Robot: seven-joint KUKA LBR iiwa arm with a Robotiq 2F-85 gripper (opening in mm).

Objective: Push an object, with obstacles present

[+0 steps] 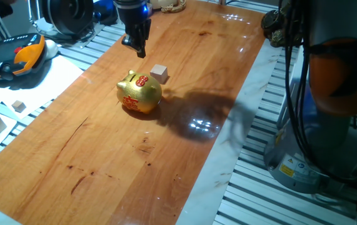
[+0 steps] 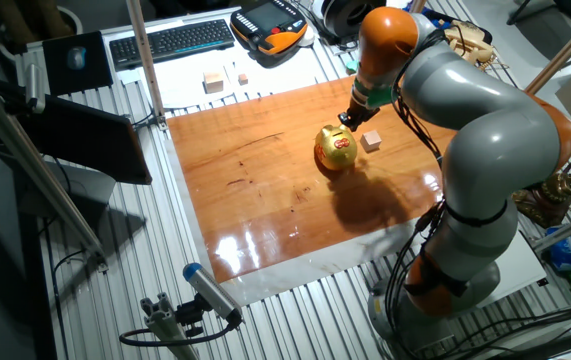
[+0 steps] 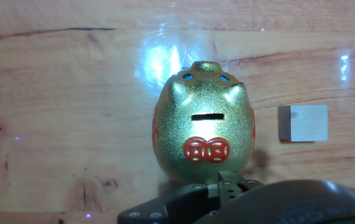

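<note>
We found the small pale beige wooden cube resting on the glossy reddish-brown wooden tabletop, just beside the shiny golden round-bodied piggy bank with red markings but apart from it, with a narrow strip of bare wood between the two. In the hand view the cube lay off to one side of the pig, level with its coin slot. Our dark two-finger end effector hung above the tabletop near the pig's rear end, touching neither the pig nor the cube as far as we could see. Its fingers looked drawn close together in the fixed views, yet the hand view showed only the dark base of the hand, so we could not tell how wide it stood. We judged the push as not yet begun: nothing was in contact with the cube, and the end effector sat nearer the obstacle than the target. What remained, in our view, was to bring the fingers beside the cube and slide it across the wood without nudging the pig.
</note>
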